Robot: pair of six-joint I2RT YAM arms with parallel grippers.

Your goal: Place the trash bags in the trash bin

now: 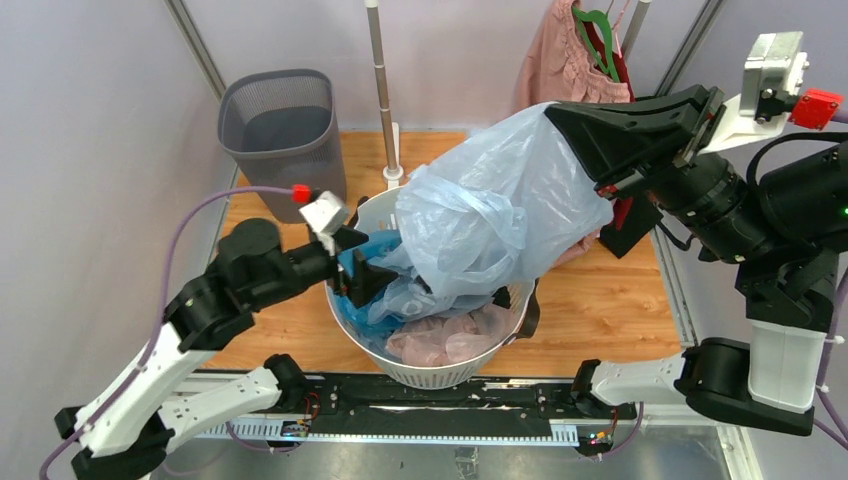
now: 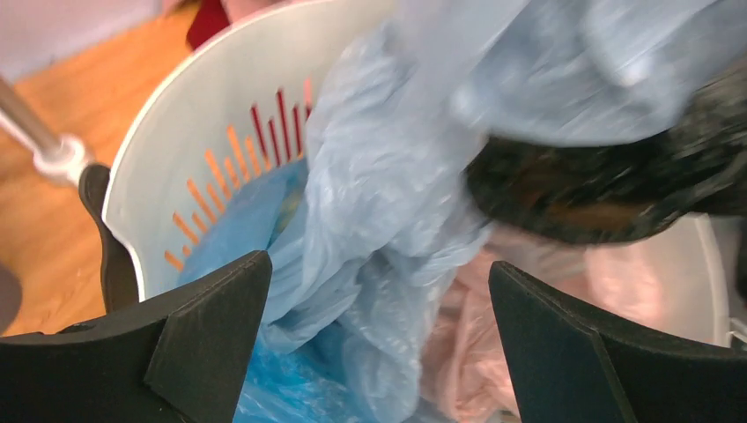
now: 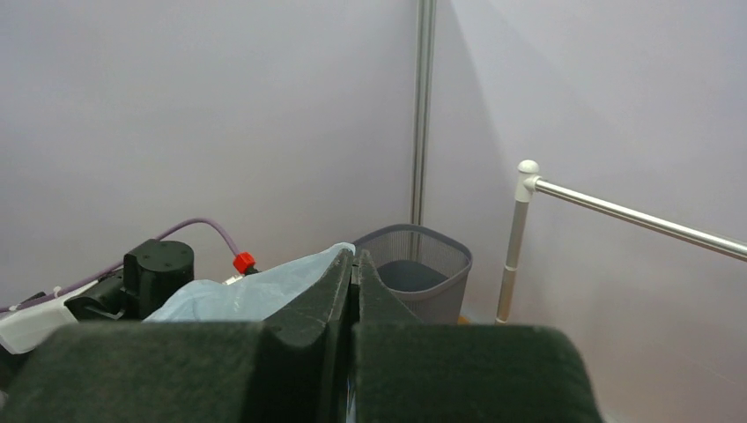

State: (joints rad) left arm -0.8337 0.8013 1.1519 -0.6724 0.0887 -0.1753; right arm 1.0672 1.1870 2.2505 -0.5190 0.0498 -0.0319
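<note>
Wide apart is how my left gripper [image 1: 368, 278] stands, its fingers [image 2: 211, 335] clamping nothing, dipped just inside the near-left rim of the basket [image 1: 440, 376]. Between those fingers and just past them hangs the crinkled lower tail of the pale bag [image 1: 490, 215]; whether either pad touches it I cannot tell. Below my left finger lies a blue bag [image 1: 372, 250], brighter, down against the basket's slotted wall. To the right of it, on the basket's floor, sits a pink plastic bag.

My right gripper [image 1: 558, 115] is raised above and to the right of the basket, pressed together on the top of the pale bag. From that pinch the bag droops down and leftward, most of its bulk in the air over the rim and its end inside the basket. Seen from my right wrist, the two fingers meet in a tight seam with a fold of pale plastic along their left side.

Well ahead of the right gripper, and beyond my left one, the bin [image 1: 283, 130] stands upright by the far-left corner of the table [image 1: 600, 300], apart from all the bags. Just right of the bin rises a rack pole [image 1: 380, 90]. Behind my right gripper hangs a pink garment [image 1: 560, 55].
</note>
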